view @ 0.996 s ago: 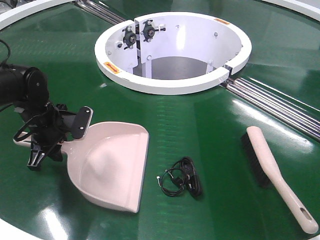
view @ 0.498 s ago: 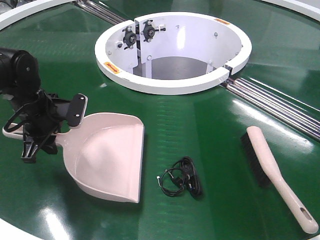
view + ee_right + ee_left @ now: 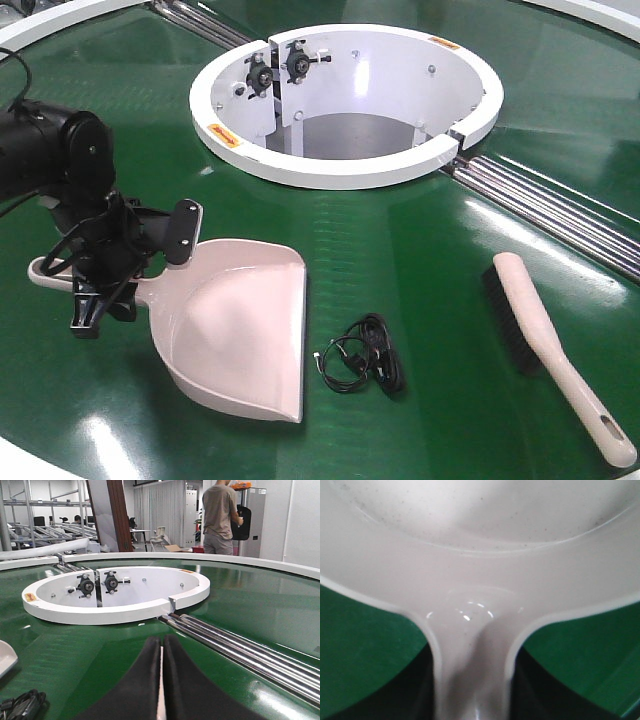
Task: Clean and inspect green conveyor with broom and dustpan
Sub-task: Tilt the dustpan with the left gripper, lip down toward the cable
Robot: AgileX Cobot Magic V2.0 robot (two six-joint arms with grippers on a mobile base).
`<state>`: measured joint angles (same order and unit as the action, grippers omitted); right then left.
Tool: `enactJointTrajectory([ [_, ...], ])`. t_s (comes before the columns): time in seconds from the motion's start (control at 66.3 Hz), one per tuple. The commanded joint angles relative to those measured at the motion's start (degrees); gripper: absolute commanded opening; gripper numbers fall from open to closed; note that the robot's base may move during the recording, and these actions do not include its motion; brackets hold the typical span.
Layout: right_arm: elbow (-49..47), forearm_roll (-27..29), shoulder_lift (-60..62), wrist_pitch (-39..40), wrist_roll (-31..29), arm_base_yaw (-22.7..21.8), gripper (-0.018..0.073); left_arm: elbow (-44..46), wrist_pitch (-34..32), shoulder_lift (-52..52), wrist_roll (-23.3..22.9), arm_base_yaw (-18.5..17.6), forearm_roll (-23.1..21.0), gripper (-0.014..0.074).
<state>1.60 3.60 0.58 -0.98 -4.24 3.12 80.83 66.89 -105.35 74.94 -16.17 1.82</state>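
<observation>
The pinkish-beige dustpan [image 3: 235,320] lies on the green conveyor [image 3: 420,250] at the front left, its wide mouth turned toward the right front. My left gripper [image 3: 108,278] is shut on its long handle. In the left wrist view the handle [image 3: 472,680] runs between the dark jaws and the dustpan [image 3: 480,555] fills the upper part. The broom [image 3: 545,345] lies alone at the front right, bristles to the left. My right gripper [image 3: 161,645] is shut low over the belt, a thin pale sliver showing in the slit; it is outside the front view.
A coiled black cable [image 3: 365,365] lies between the dustpan's mouth and the broom. The big white ring opening [image 3: 350,168] sits at the back centre, with steel rollers [image 3: 550,205] running off to its right. A person [image 3: 220,515] stands beyond the conveyor's far rim.
My left gripper swung the dustpan left and away, then back right and toward the front; its mouth now sits a little nearer the cable. Broom and cable stayed put.
</observation>
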Motion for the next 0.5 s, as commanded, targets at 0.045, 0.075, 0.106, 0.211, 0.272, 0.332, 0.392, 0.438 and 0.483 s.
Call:
enactJointTrajectory([
  [0.045,1.1,-0.2,1.0,4.3,-0.1,0.0,-0.0009,1.7,0.2,1.9,-4.4,-0.2,1.8,-0.0008],
  [0.075,1.1,-0.2,1.0,4.3,-0.1,0.0,-0.0009,1.7,0.6,1.7,-4.6,-0.2,2.4,-0.0008],
  [0.106,1.1,-0.2,1.0,4.3,-0.1,0.0,-0.0009,1.7,0.8,1.6,-4.6,-0.2,3.0,-0.0008],
  [0.211,1.1,-0.2,1.0,4.3,-0.1,0.0,-0.0009,1.7,0.7,1.5,-4.6,-0.2,4.1,-0.0008],
  [0.272,1.1,-0.2,1.0,4.3,-0.1,0.0,-0.0009,1.7,0.4,1.5,-4.6,-0.2,4.1,-0.0008],
  [0.332,1.1,-0.2,1.0,4.3,-0.1,0.0,-0.0009,1.7,-0.2,1.5,-4.6,-0.2,4.1,-0.0008],
  [0.392,1.1,-0.2,1.0,4.3,-0.1,0.0,-0.0009,1.7,-0.4,1.5,-4.6,-0.2,4.1,-0.0008],
  [0.438,1.1,-0.2,1.0,4.3,-0.1,0.0,-0.0009,1.7,-0.4,1.5,-4.6,-0.2,4.1,-0.0008],
  [0.483,1.1,-0.2,1.0,4.3,-0.1,0.0,-0.0009,1.7,-0.4,1.5,-4.5,-0.2,4.1,-0.0008],
])
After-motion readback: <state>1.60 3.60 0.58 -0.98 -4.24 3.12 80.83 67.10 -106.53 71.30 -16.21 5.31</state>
